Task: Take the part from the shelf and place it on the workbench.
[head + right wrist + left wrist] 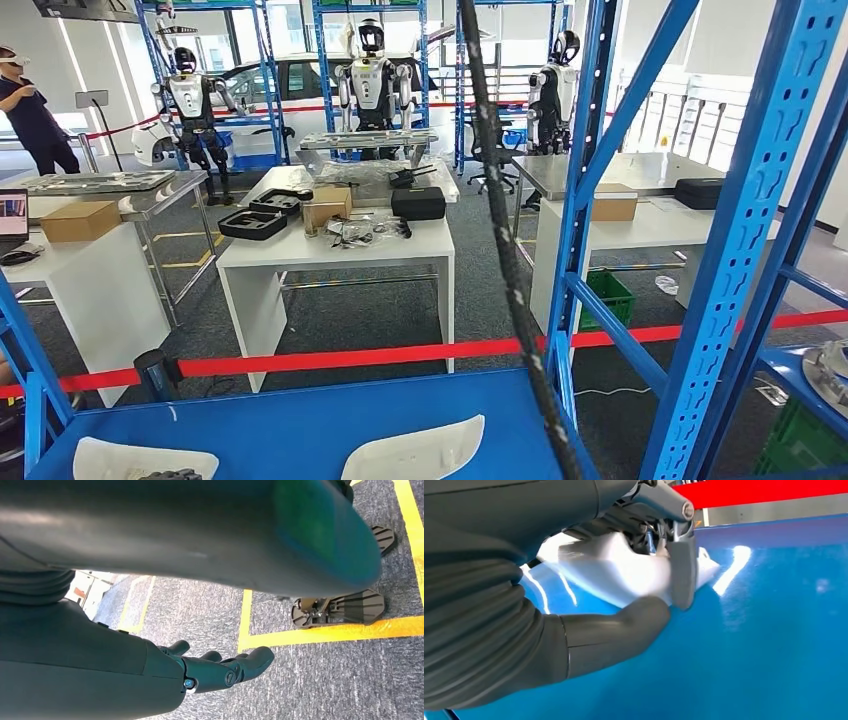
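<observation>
A white moulded part (pixel 110 460) lies at the near left of the blue shelf board (pixel 300 430). The dark fingertips of my left hand (pixel 170 474) show on its near edge. Close up, my left hand (pixel 549 580) grips this white part (pixel 624 575), thumb (pixel 624 630) on one side and a finger (pixel 681 575) on the other, with the part low over the board (pixel 774 630). A second white part (pixel 415 452) lies to the right of the first. My right hand (pixel 215 670) hangs over grey carpet, fingers loosely extended and holding nothing.
Blue shelf uprights (pixel 740 230) and a black cable (pixel 510 260) cross the right half of the head view. Red barrier tape (pixel 350 357) runs beyond the shelf. Behind it stand white tables (pixel 335 250) with boxes and cases, several parked robots, and a person (pixel 30 110) far left.
</observation>
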You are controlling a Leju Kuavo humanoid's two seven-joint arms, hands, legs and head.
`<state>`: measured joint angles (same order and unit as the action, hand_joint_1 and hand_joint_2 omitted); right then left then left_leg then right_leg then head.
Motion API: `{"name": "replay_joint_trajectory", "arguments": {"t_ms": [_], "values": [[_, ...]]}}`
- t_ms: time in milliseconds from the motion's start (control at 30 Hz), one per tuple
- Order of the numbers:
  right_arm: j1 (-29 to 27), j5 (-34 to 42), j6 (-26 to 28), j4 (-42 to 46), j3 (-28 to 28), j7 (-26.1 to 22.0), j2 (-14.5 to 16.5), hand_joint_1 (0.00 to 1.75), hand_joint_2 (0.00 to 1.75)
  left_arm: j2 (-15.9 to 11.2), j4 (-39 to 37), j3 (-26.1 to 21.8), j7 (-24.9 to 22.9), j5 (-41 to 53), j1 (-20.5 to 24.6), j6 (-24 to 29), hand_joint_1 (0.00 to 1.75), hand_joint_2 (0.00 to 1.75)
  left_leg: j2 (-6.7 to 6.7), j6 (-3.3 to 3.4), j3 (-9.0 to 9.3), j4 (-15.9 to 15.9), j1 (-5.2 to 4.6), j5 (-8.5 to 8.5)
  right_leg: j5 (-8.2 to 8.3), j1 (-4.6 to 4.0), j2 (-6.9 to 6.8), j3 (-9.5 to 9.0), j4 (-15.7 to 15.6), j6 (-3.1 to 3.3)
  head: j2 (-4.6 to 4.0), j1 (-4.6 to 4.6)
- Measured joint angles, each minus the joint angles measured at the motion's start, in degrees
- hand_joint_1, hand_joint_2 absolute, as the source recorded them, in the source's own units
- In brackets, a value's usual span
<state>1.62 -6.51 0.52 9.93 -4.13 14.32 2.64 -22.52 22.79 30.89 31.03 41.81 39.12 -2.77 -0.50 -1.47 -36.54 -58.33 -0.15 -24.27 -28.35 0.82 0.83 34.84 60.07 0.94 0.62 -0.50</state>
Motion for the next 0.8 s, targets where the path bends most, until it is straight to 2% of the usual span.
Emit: {"name": "replay_joint_trajectory", "arguments": {"t_ms": [800], "values": [[0.0, -0.4, 0.1, 0.0, 0.0, 0.0, 0.0, 0.00, 0.00, -0.3, -0.5, 0.1, -1.1, 1.9, 0.3, 0.4, 1.75, 1.75, -0.01, 0.00, 0.11, 0.0, 0.00, 0.00, 0.00, 0.00, 0.00, -0.12, 0.0, 0.00, -0.01, 0.00]]}}
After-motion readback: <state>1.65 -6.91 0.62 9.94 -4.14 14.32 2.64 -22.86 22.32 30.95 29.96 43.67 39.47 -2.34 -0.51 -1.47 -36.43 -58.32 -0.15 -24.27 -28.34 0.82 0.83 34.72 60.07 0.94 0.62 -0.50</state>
